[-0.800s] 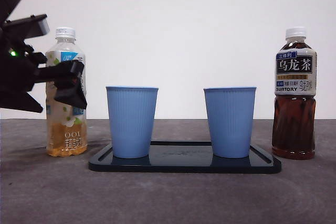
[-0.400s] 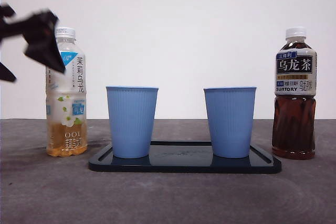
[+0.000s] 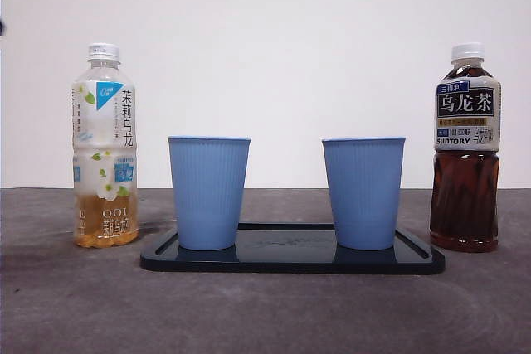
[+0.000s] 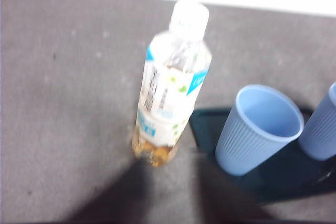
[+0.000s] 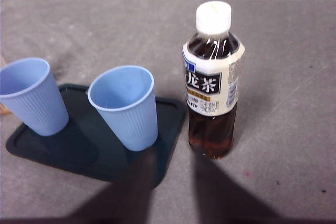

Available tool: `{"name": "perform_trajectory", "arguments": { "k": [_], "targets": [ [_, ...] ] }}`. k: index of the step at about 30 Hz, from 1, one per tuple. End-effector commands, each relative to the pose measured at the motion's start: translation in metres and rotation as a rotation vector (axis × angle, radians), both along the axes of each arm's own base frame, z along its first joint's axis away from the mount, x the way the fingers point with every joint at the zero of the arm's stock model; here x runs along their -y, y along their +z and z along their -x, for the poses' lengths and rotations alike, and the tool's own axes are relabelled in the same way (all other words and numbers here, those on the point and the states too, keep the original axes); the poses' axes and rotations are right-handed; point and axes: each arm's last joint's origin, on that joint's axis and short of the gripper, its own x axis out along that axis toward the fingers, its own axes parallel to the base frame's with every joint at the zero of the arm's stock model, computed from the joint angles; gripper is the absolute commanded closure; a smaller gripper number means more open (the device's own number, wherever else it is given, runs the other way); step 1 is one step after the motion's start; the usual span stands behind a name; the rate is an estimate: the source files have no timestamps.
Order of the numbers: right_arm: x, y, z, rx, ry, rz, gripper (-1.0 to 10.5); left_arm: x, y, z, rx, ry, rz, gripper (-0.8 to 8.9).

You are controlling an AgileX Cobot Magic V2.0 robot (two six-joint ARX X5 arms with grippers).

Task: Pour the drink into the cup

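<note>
Front view: the arm that had been at the pale tea bottle a second before was gone, leaving it capped beside the tray.

Left wrist view: the left tool was drawn back, clear of that bottle; its opening could not be told.

Right wrist view: the dark tea bottle stood untouched near the cup; pouring looked finished.

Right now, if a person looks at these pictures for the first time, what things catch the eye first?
Two matching blue cups, the left cup and the right cup, stand upright on a dark tray at the table's middle. A dark oolong tea bottle stands off the tray's right end, and a pale jasmine tea bottle, only about a quarter full, off its left end; both are capped.
</note>
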Motion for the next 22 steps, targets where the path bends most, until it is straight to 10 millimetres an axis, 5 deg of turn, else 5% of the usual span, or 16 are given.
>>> {"name": "perform_trajectory", "arguments": {
  "k": [1,22],
  "targets": [
    [-0.0017,0.0038,-0.0024,-0.001,0.001,-0.010,9.4,-0.0001,0.0072,0.0019,0.030,-0.003,0.014,8.02],
    [-0.0017,0.0039,-0.0023,-0.002,-0.001,-0.016,9.4,-0.0001,0.0078,0.0018,0.036,-0.003,0.016,8.02]
  ]
}}
